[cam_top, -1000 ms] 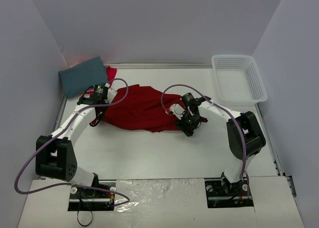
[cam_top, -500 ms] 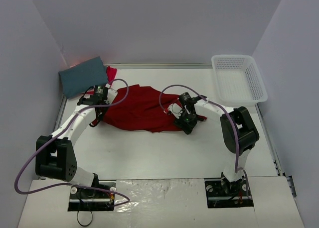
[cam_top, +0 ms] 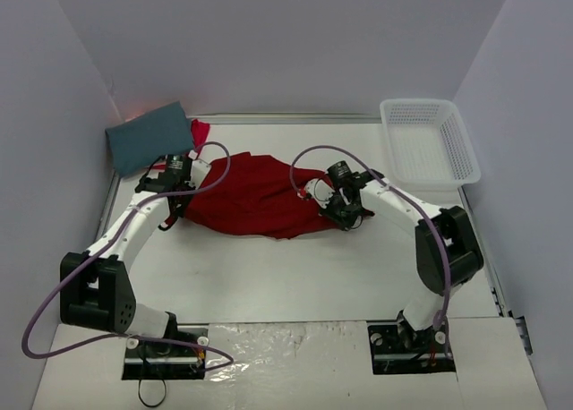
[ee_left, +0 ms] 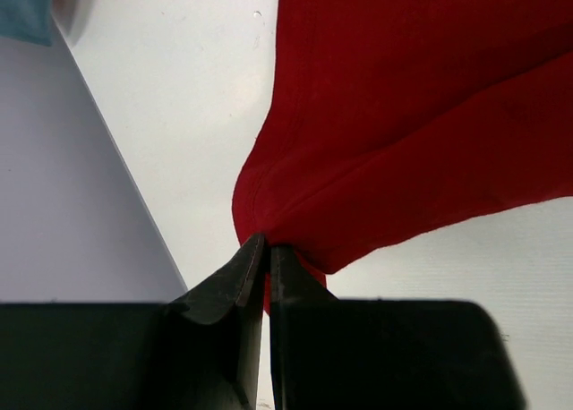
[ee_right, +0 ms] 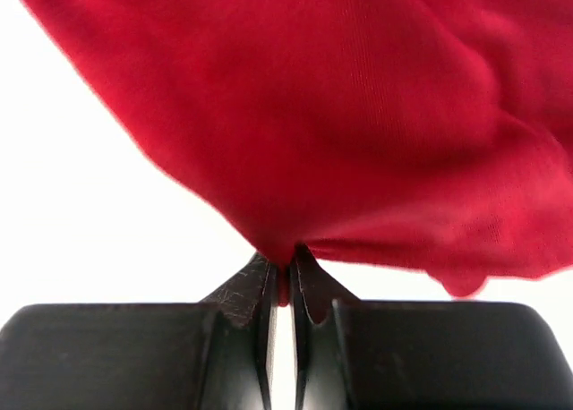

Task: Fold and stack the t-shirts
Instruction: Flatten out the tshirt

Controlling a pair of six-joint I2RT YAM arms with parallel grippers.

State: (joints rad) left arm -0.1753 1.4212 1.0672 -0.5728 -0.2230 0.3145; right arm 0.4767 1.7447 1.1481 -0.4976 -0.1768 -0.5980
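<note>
White arms [cam_top: 134, 224], black joints [cam_top: 98, 294], purple cables [cam_top: 318, 148], black left pincer [ee_left: 267, 242] and right pincer [ee_right: 288, 262].

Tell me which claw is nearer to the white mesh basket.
Right. The right claw pinches the deep red t-shirt at the edge facing the white mesh basket. The left claw pinches the opposite edge, so the whole shirt lies between it and the basket.

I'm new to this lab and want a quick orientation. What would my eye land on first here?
A deep red t-shirt lies across the middle of the table, with the left gripper shut on its left end and the right gripper shut on its right end. A slate-teal shirt sits in the far left corner, and a white basket stands at the far right.
</note>
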